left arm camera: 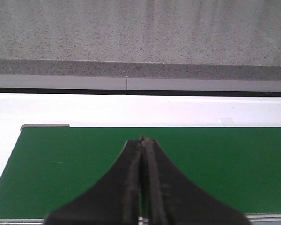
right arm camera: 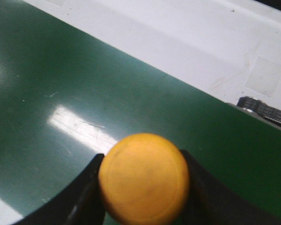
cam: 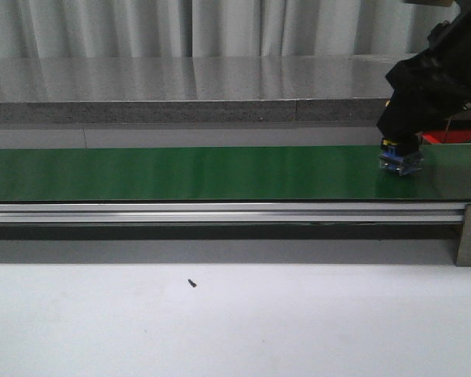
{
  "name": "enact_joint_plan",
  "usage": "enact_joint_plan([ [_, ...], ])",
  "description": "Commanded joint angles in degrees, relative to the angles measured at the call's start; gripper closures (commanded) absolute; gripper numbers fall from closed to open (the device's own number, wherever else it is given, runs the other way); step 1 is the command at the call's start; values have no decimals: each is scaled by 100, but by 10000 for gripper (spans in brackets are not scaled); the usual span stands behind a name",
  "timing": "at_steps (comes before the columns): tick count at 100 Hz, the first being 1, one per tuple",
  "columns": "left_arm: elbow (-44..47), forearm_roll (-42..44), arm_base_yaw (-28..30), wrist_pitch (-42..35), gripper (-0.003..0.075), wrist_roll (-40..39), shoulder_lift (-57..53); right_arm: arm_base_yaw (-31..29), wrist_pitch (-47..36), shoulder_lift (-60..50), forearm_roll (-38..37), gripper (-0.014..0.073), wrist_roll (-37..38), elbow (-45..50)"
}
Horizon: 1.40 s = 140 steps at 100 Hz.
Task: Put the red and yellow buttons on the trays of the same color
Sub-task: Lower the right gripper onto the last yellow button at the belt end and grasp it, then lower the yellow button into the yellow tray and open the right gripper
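Right pincer (right arm camera: 143, 187), seen from its wrist camera: the 2 fingers (right arm camera: 84, 197) sit against opposite sides of a round yellow button (right arm camera: 144, 177), holding it across its width just above the green belt (right arm camera: 84, 93). In the front view the same pincer (cam: 400, 161) is down at the belt (cam: 180, 173) near its right end; the button itself is partly hidden there by the fingers, with some yellow showing above its blue base. Left pincer (left arm camera: 143, 178): closed, fingers pressed together with nothing between them, hanging over the belt's (left arm camera: 61, 164) other end. A metal rail (cam: 220, 212) runs along the belt's near edge, with the pale surface (cam: 235, 322) in front. A red patch at the far right, behind the arm, may be a tray; no yellow tray is visible.

Handling, as judged: the button looks small, light, rigid and smooth, with a domed top, so it could slip or roll. A grip low across its widest part seems safest.
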Motion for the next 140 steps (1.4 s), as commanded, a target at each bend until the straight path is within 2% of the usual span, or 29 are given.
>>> enact_joint_plan([
  [1,-171,-72,-43,-433,740,-14,-17,-182,104,-468,116,429,-28,-183],
  [20,-171,-72,-43,-433,740,-14,-17,-1060,601,-1154,116,429,271,-183],
  [53,-171,-72,-43,-433,740,-14,-17,-3662,1296,-2095,112,429,591,-168],
  [65,-171,-72,-43,-433,740,-14,-17,-4246,1269,-2013,112,429,887,-125],
  [98,-171,-72,-43,-433,740,-14,-17,-4426,869,-1277,-154,429,921,404],
  [129,-171,-72,-43,-433,740,-14,-17,-4426,-27,-897,-243,429,921,1173],
  [140,-171,-72,-43,-433,740,-14,-17,-4421,-32,-806,-231,429,921,1214],
])
